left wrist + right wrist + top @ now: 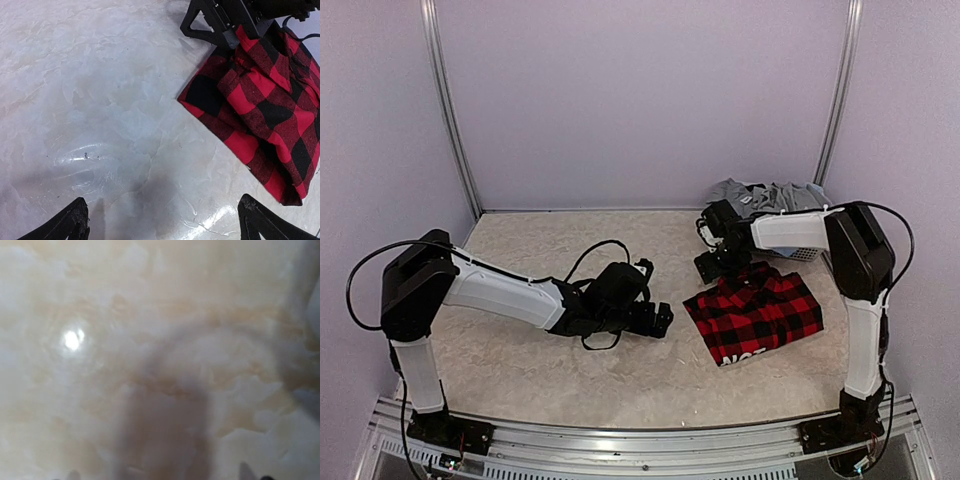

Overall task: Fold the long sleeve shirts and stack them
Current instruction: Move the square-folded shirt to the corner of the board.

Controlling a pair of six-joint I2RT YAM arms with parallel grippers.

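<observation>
1. Top external view gives you the layout. The plaid flannel shirt (pixel 755 312) lies folded into a compact rectangle on the right half of the table (pixel 520 370), with white lettering at its near edge. The grey shirt (pixel 767 197) sits crumpled in the far right corner, not yet folded.
2. The left gripper (pixel 662 320) hovers just left of the plaid shirt, apart from it. The right gripper (pixel 713 264) is at that shirt's far left corner. My judgement is that both are placed around a finished fold, which leaves the grey shirt as your next piece and the stacking undone.
3. Left wrist view shows you what the overhead cannot. Its own fingertips (pixel 72 222) are spread wide over bare table. It also shows the right gripper close against the plaid's edge, though you cannot tell whether they touch.
4. Right wrist view is blurred, yet its fingertips (pixel 244 473) stand apart with only table between them and no cloth pinched.
</observation>
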